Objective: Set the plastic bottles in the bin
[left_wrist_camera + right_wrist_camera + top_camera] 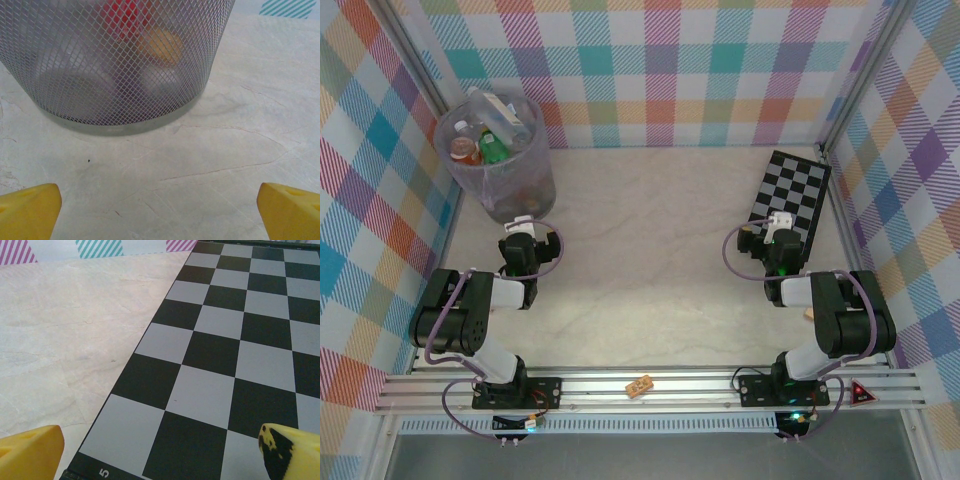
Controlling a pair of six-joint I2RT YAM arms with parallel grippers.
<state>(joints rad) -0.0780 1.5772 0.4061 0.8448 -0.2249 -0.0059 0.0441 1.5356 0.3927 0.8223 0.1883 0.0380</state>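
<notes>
The bin, a tall round grey bucket, stands at the table's far left. Several plastic bottles lie inside it: a green one, an amber one with a red label and a clear one. In the left wrist view the bin's mesh-patterned wall rises just ahead, with red and amber bottle shapes showing through it. My left gripper is open just in front of the bin's base, nothing between its yellow fingers. My right gripper is open and holds nothing.
A black-and-white checkerboard lies at the far right, and the right gripper hovers over its near edge. A small tan wooden block rests on the metal rail between the arm bases. Plaid walls enclose the table on three sides.
</notes>
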